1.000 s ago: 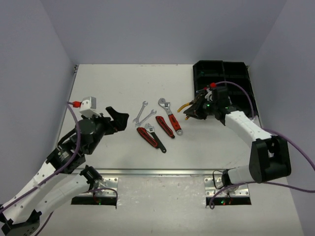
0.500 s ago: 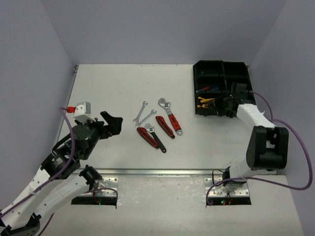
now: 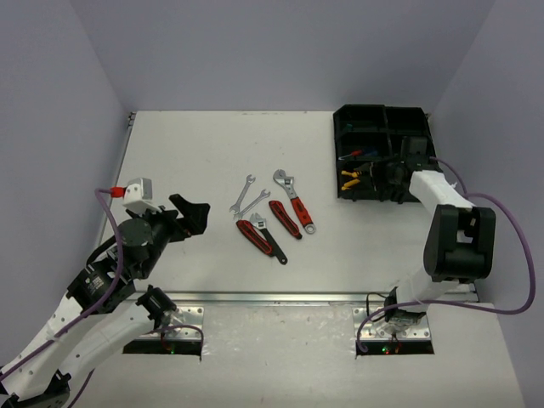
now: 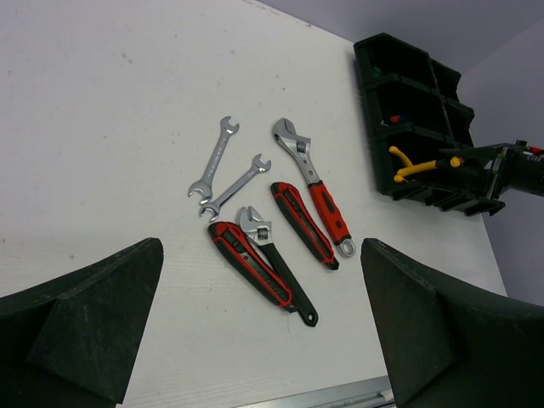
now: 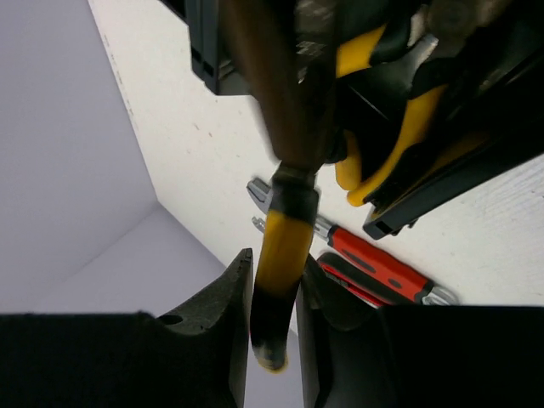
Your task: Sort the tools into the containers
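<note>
Tabletop [image 3: 187,144]: six tools lie loose near its middle, well apart from the tray. Nothing threatens them for now.
Organiser tray [image 3: 382,108]: it sits at the far right corner, with the right hand low over its near-left compartment. An arm pulling out low could catch the near wall and shove the tray.
Left hand [image 3: 194,214]: spread wide and empty, it hovers over the left side, away from the tools. It poses little risk here.
Right hand [image 5: 274,327]: its fingers press on either side of one yellow handle, and the pinch looks light. A slack grip could let the tool swing or slip before it is well inside.
Yellow-handled pliers [image 5: 280,238]: held by one handle over that compartment; the working end is blurred. Let go here, they may land across the other pliers [image 3: 347,178] already inside, lean on the wall and tip out.
Silver wrenches [image 3: 245,191]: thin and flat on the tabletop, so I expect fingers could skid off them when they are picked up.
</note>
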